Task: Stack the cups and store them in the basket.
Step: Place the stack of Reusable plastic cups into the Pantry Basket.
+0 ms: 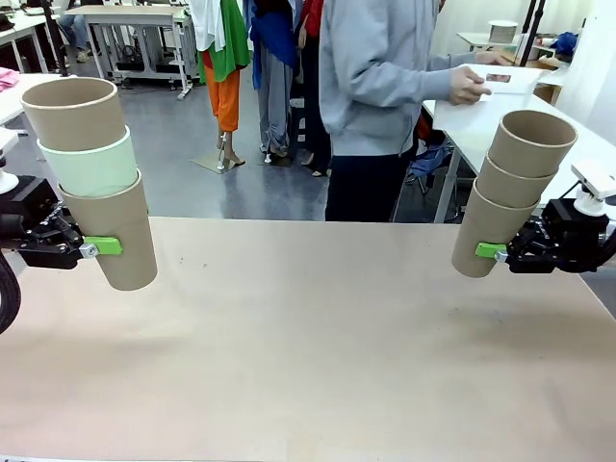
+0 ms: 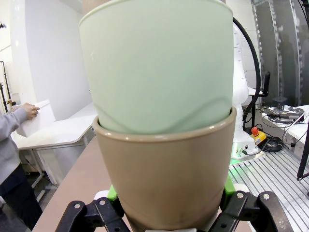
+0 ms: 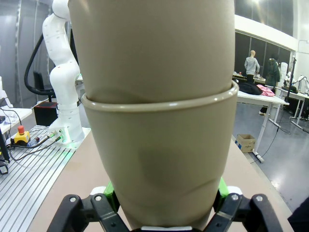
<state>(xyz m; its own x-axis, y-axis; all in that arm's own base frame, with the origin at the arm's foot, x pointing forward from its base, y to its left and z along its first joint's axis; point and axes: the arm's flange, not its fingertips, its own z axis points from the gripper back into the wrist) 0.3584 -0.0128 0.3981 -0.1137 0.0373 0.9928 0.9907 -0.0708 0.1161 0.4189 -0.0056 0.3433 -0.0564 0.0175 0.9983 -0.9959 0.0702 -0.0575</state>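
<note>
Brown cups (image 1: 507,183) point mouth-up, leaning outward: the left gripper (image 1: 109,247) squeezes three, one mint; the right gripper (image 1: 484,252) squeezes three.

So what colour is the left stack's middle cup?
That tapered plastic cup is pale mint green, clearest in the left wrist view.

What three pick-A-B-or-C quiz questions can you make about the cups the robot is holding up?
1. Where is the mint green cup?
A. Between two brown cups in the left stack.
B. Upside down on the table.
C. In the person's hand.
2. How many cups are in the right stack?
A. Two.
B. Three.
C. Five.
3. What are the right arm's fingers doing?
A. Hanging open.
B. Pinching a spoon.
C. Shut on the right stack's bottom cup.
Answers: 1 A, brown shows above and below it. 2 B, three rims show, all brown. 3 C, green pads press both its sides.
</note>
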